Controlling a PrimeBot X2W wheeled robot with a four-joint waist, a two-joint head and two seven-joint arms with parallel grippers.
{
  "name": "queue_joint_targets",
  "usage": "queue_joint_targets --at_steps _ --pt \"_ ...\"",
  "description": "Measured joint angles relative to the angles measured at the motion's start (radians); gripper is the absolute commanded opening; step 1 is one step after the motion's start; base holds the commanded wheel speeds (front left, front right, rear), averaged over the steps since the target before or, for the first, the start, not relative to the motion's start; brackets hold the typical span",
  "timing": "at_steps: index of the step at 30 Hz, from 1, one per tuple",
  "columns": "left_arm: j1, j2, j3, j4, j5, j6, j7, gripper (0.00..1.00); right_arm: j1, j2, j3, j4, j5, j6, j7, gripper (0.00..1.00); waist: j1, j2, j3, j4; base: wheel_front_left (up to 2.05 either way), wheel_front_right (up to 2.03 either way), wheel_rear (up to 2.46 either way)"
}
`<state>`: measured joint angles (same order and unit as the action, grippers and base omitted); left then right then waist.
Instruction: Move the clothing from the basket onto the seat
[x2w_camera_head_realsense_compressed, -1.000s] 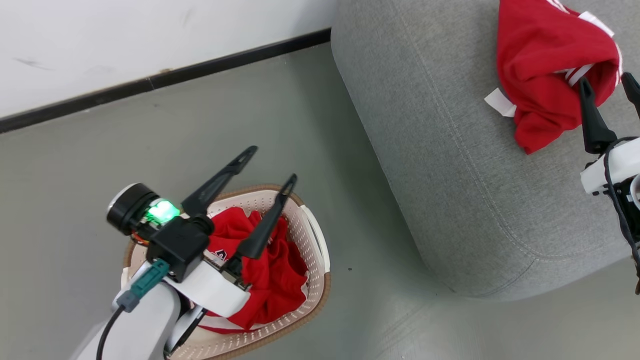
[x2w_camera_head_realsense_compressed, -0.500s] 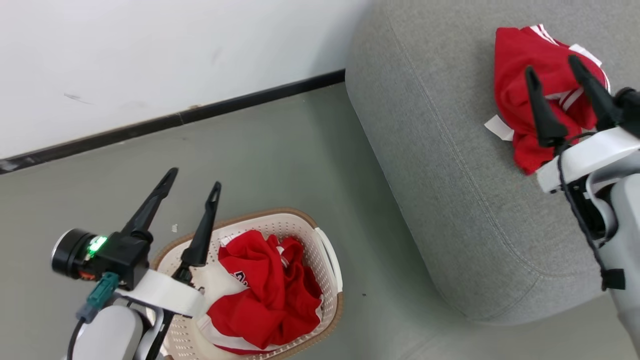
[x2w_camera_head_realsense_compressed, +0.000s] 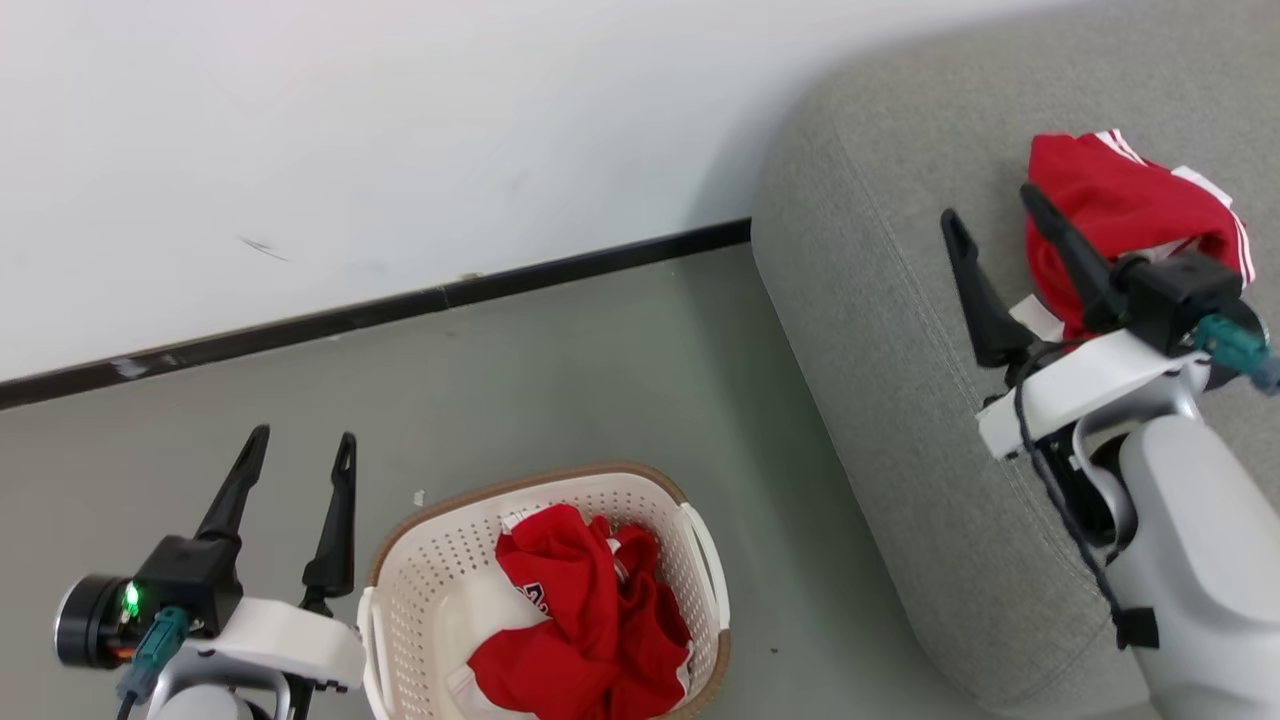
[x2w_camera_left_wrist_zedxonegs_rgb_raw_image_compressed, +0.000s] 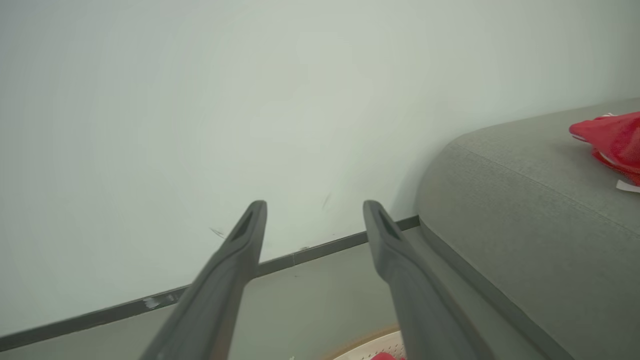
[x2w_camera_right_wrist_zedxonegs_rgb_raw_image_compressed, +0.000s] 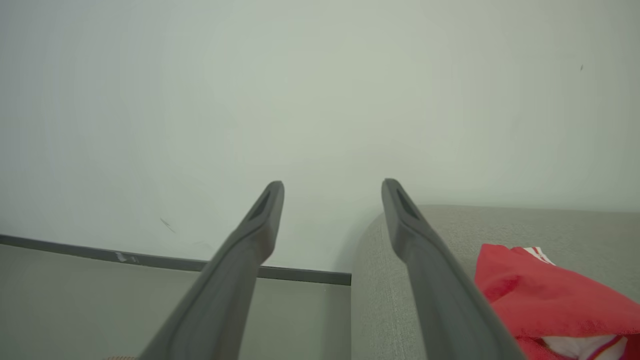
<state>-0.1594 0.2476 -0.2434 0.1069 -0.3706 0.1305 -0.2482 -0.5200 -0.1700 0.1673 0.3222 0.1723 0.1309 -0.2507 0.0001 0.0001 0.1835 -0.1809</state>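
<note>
One garment lies on the sofa, our right tool drawn back, spread. We still have clothing in the basket; left tool also spread.

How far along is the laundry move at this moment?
Done: one red garment lies on the sofa. In hand: nothing; left hand and right hand are both open and empty. Left: a red pile sits in the basket.
</note>
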Motion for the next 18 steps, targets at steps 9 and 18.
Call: queue_joint_targets --at_steps 9,18 --pt "0.069 -0.028 0.054 0.008 -0.001 0.035 -0.001 1.00 0.125 0.061 -0.029 -0.028 -0.053 0.000 0.000 1.00 0.0000 0.0000 -0.067 0.046 0.00 0.00 0.00" --pt "0.128 -0.049 0.059 0.020 0.001 0.042 -0.001 1.00 0.245 0.088 -0.060 -0.064 -0.107 0.000 0.000 1.00 0.0000 0.0000 -0.119 0.082 0.00 0.00 0.00"
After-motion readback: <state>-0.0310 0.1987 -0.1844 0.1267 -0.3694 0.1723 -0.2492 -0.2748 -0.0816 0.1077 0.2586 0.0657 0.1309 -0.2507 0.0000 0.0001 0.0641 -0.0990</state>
